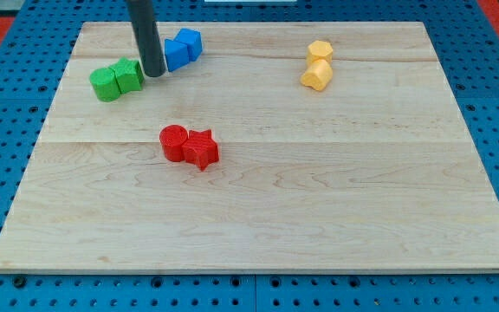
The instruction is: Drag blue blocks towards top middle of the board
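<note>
— So where is my tip (pixel 154 73)?
— Far left, wedged between the blue blocks (pixel 182 48) and the green blocks (pixel 117 80); a bare rod gripping nothing.
— Risk?
— Pushing right off-centre, the angular blue pair could split or slide off the smooth wooden board (pixel 319 208).

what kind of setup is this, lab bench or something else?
Likely a lab tabletop pushing rig: a wooden board on a blue perforated base, small coloured blocks such as the blue blocks, and my tip between those and the green blocks.
</note>
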### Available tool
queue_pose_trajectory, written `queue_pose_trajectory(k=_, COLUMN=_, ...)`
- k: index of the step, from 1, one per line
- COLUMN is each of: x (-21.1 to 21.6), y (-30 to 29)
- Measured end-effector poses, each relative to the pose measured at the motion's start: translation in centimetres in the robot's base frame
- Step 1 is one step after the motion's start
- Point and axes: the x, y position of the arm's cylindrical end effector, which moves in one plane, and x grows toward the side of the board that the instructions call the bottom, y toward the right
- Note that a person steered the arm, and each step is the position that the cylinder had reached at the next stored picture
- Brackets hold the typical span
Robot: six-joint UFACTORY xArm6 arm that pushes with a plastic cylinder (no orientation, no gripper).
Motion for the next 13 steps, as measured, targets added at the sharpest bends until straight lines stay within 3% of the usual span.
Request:
queue_pose_trajectory(k=1, x=-0.1, y=-2.2)
queue_pose_trajectory(k=3, x=-4.7, y=1.1)
queue_pose_trajectory(k=10, x=-7.5, y=3.7)
queue_pose_trajectory(k=13, x=-8.8, y=8.6)
